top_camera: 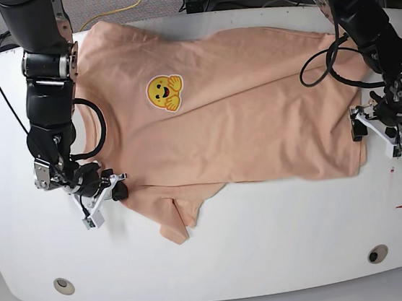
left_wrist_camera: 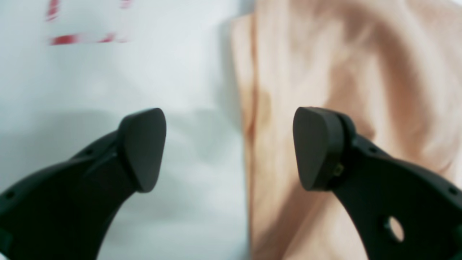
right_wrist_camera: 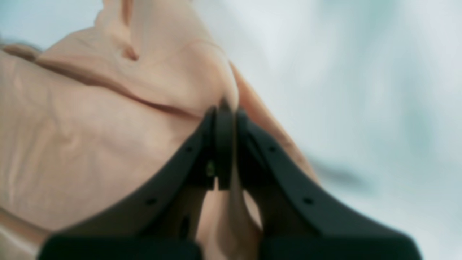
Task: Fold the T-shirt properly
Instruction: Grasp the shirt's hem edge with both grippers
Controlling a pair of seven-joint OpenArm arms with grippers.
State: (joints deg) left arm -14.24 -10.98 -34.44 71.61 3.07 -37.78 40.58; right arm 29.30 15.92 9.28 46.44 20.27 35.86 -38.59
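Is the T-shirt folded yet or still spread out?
Spread. The T-shirt lies flat across the table, emoji print up, one sleeve out; no fold is made.

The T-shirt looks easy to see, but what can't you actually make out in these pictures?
- T-shirt, base view: far sleeve hidden behind the right arm.
- Right wrist view: blurred; how much cloth the right tool pinches is unclear.
- Left wrist view: red marks smeared, cut off by the top edge.

Red tape point(left_wrist_camera: 85, 38) blurred; T-shirt point(right_wrist_camera: 90, 137) out of focus.
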